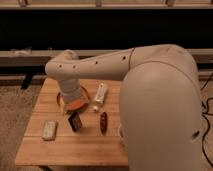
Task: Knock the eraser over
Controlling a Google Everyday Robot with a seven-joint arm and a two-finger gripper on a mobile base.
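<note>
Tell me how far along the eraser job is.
Nothing looks done yet: the dark eraser stands upright on the table. In hand: the gripper hovers just behind it, apparently not touching. Left: the push that tips it flat.

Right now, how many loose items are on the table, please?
4 plainly: white item at back, pale block front-left, upright dark block before the pincer, reddish item to its right. Arm may hide others.
</note>
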